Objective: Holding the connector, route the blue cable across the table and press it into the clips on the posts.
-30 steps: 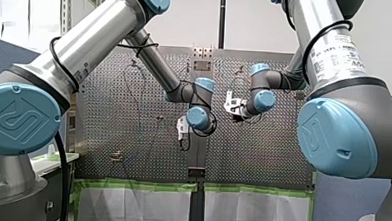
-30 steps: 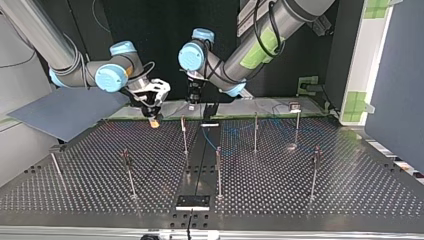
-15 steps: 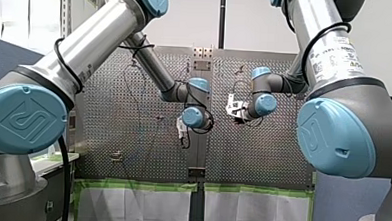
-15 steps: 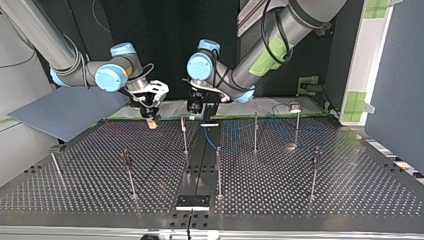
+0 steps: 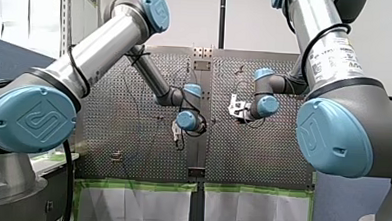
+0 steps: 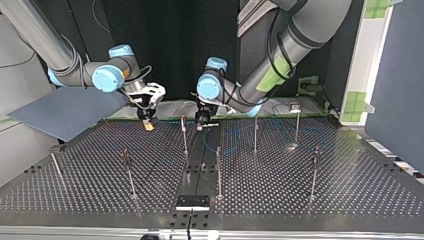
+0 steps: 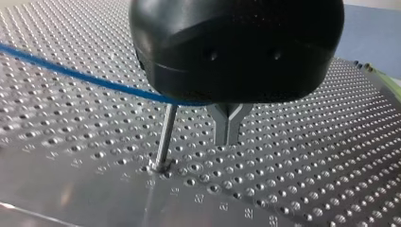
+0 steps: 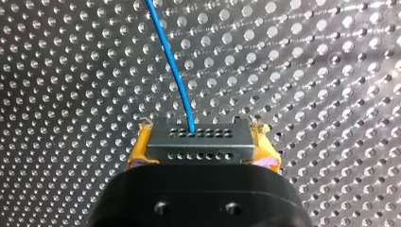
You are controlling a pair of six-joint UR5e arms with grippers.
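Note:
In the right wrist view my right gripper is shut on the grey connector, yellow pads on both its sides. The blue cable leaves the connector and runs ahead over the perforated table. In the top view this gripper hangs low at the back left. My left gripper is near the back middle, just above the table. In the left wrist view its fingers are shut to a point beside a thin post. The cable runs under the black body; whether it is pinched is hidden.
Several thin posts stand on the table, such as those at the middle and right. Slack blue cable loops among them. A blue-grey sheet lies at the top view's back left. A black plate sits near the front edge.
My left gripper has swung toward the top view's right and come down close to the table by the middle post. My right gripper has dipped slightly with the connector.

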